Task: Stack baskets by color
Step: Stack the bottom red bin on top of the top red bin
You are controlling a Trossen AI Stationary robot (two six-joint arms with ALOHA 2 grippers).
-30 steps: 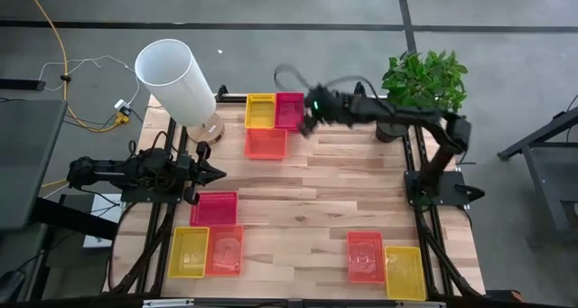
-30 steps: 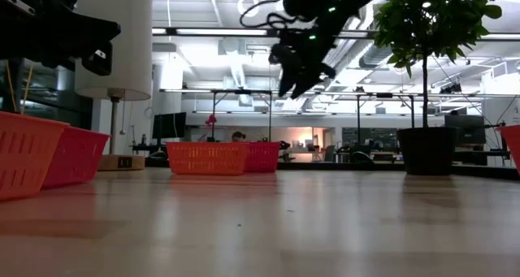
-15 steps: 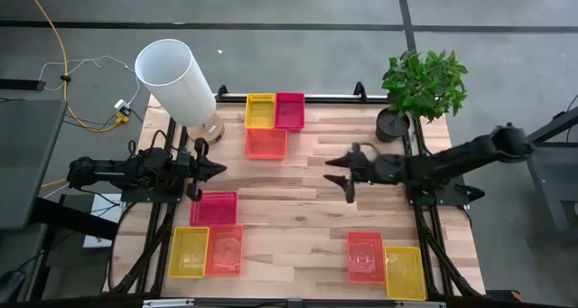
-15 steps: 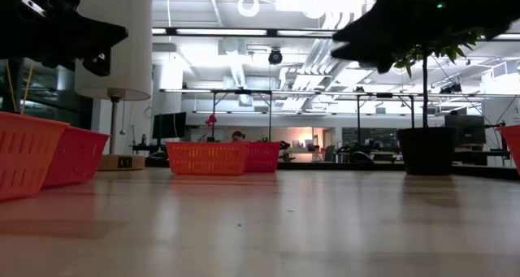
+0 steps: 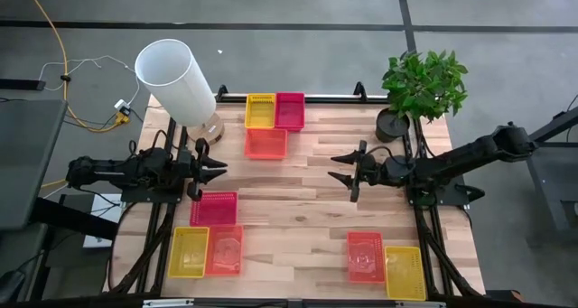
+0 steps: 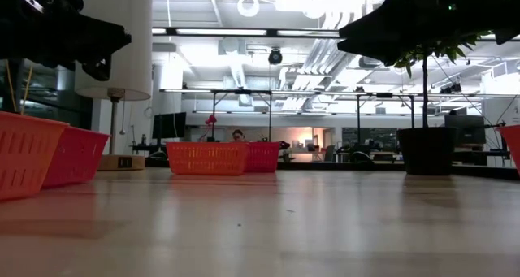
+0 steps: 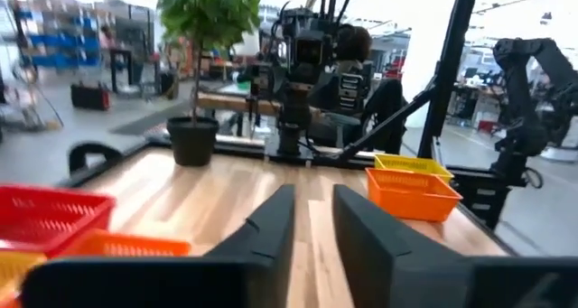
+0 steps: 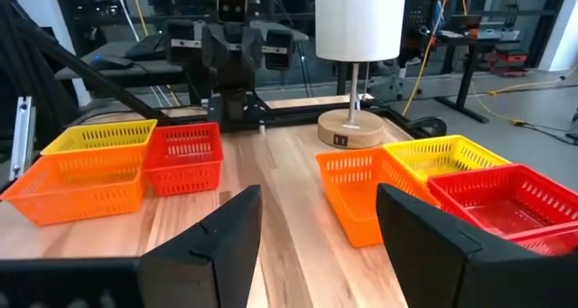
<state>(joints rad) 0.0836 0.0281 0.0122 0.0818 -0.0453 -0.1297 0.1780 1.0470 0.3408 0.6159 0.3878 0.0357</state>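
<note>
Three baskets sit together at the table's far middle: yellow (image 5: 260, 110), magenta (image 5: 290, 110) and orange (image 5: 266, 143). Near the left front lie a magenta basket (image 5: 214, 208), a yellow one (image 5: 189, 252) and an orange one (image 5: 224, 251). At the right front rest an orange basket (image 5: 365, 256) and a yellow one (image 5: 405, 272). My left gripper (image 5: 219, 168) (image 7: 312, 236) hovers level by the left edge, open a little, with nothing in it. My right gripper (image 5: 338, 168) (image 8: 316, 245) hovers level over the right middle, half open, with nothing in it.
A tall white lamp (image 5: 176, 78) stands at the far left corner and a potted plant (image 5: 423, 87) at the far right corner. Bare wood (image 5: 289, 209) lies between the two grippers and the basket groups.
My right gripper has drawn back from the far magenta basket toward the table's right and near side, risen a little and turned level, staying open. My left gripper has stayed in place and opened a little.
</note>
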